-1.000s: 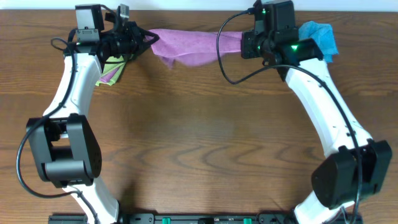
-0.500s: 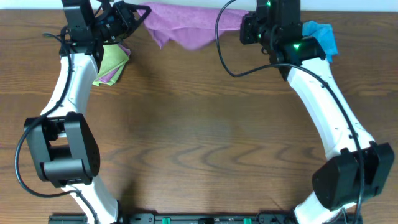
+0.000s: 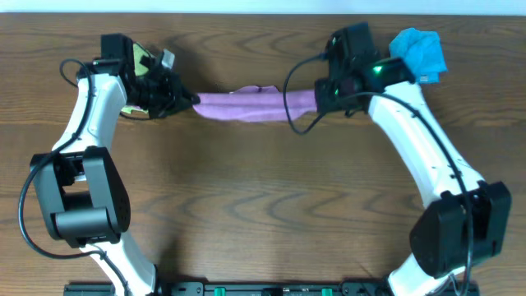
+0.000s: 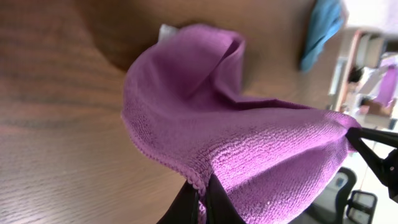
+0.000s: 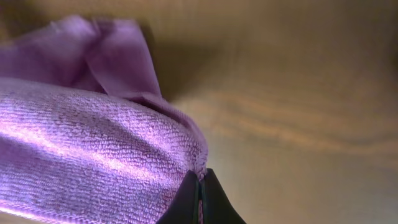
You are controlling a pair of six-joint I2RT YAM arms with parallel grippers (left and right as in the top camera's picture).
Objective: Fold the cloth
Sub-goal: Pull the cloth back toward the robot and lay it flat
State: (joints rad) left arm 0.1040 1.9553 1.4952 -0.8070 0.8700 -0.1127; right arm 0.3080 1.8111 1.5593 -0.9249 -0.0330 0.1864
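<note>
- Finds both hands nearer the middle of the counter (image 3: 263, 197) than half a second ago, away from its far edge.
- Shows the cloth (image 3: 246, 105) no longer hanging in a loose, wide drape, but drawn into a narrow band between the left hand (image 3: 189, 100) and the right hand (image 3: 317, 97).
- Pinches one end in the left hand, closed tight on a hemmed corner; likewise the other end in the right hand, closed on the hem.
- Looks lilac-magenta, with nubby microfibre pile, bunched lengthwise in soft folds, sagging slightly midway between the hands.
- Carries a small white tag (image 4: 166, 31) at the edge away from the left hand.
- Leaves a bright blue cloth (image 3: 417, 51) just beyond the right hand, apart from it, and a lime-green cloth (image 3: 141, 59) partly hidden behind the left hand.
- Rests over brown wood-grain, with a pale wall past the far edge and a blurred room in the left wrist view.
</note>
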